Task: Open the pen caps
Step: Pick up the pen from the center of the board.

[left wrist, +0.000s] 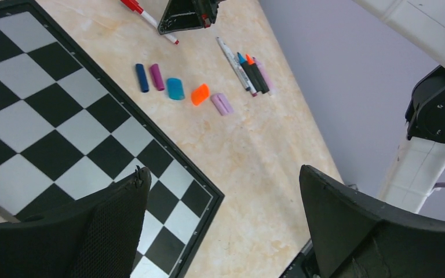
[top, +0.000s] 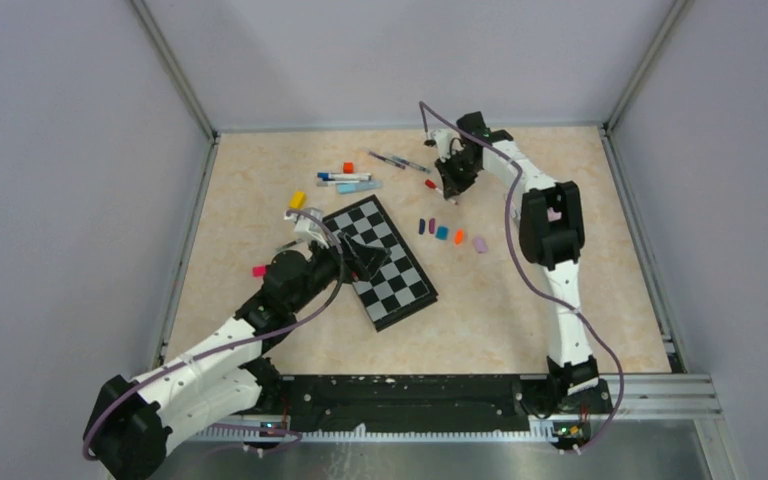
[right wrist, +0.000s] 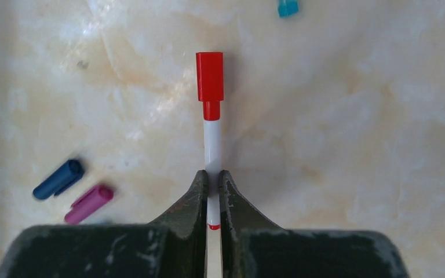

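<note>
My right gripper [right wrist: 212, 174] is shut on the white barrel of a pen [right wrist: 212, 142] lying on the table, and its red cap [right wrist: 210, 75] is still on the far end. From above, this gripper [top: 453, 190] is at the back, with the red cap [top: 429, 184] just left of it. Loose pen caps lie in a row: blue [left wrist: 142, 77], purple [left wrist: 157, 76], teal [left wrist: 175, 88], orange [left wrist: 199, 94] and lilac [left wrist: 222, 103]. My left gripper [left wrist: 223, 171] hangs open and empty over the middle of the chessboard.
A black-and-white chessboard [top: 400, 295] lies mid-table. Several uncapped pens [left wrist: 249, 72] lie to the right of the caps, and more markers [top: 345, 180] lie back left. An orange-red cube [top: 348, 167], a yellow block [top: 298, 199] and a pink piece [top: 258, 270] are scattered to the left.
</note>
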Motion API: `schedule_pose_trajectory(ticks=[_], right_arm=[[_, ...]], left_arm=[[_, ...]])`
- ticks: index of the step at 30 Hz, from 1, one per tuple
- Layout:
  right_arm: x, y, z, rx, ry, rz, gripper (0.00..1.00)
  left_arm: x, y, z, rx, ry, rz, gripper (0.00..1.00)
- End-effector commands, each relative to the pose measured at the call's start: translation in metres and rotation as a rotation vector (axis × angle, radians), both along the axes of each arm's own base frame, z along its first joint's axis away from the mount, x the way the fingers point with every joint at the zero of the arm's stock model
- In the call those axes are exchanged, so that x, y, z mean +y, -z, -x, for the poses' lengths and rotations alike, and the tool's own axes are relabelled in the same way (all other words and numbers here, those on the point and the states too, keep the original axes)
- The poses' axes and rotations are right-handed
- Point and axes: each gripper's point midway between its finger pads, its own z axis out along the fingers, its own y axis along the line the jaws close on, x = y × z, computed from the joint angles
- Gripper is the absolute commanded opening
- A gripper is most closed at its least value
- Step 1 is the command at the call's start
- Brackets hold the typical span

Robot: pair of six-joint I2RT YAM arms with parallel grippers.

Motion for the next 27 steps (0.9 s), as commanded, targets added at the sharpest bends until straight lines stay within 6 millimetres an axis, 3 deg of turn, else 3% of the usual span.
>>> schedule_pose_trajectory(ticks=[1, 6, 11, 12, 16, 20, 27], right_arm=[[0.004, -0.101, 0.008, -0.133, -0.009, -0.198, 0.00], [-0.006, -0.142, 0.050, -0.124, -0.003, -0.365, 0.00], [-0.014, -0.175, 0.118, -0.015, -0.050, -0.633, 0.00], [-0.014, -0.167, 0.141, 0.051, -0.060, -0.698, 0.00], [-0.011, -0.171, 0.206, 0.100, -0.145, -0.850, 0.00], [-0.014, -0.172, 0.233, 0.072, -0.184, -0.874, 0.00], [-0.017, -0.183, 0.246, 0.077, -0.204, -0.948, 0.00]], left_arm=[[-0.018, -0.037, 0.004, -0.073, 0.081, 0.166, 0.99], [-0.041, -0.052, 0.006, -0.101, 0.196, 0.231, 0.99], [-0.062, -0.067, -0.009, -0.125, 0.231, 0.257, 0.99], [-0.068, -0.070, -0.013, -0.133, 0.236, 0.249, 0.99], [-0.096, -0.085, -0.024, -0.173, 0.241, 0.253, 0.99], [-0.120, -0.081, -0.038, -0.141, 0.202, 0.239, 0.99], [-0.140, -0.062, -0.063, -0.101, 0.038, 0.128, 0.99]])
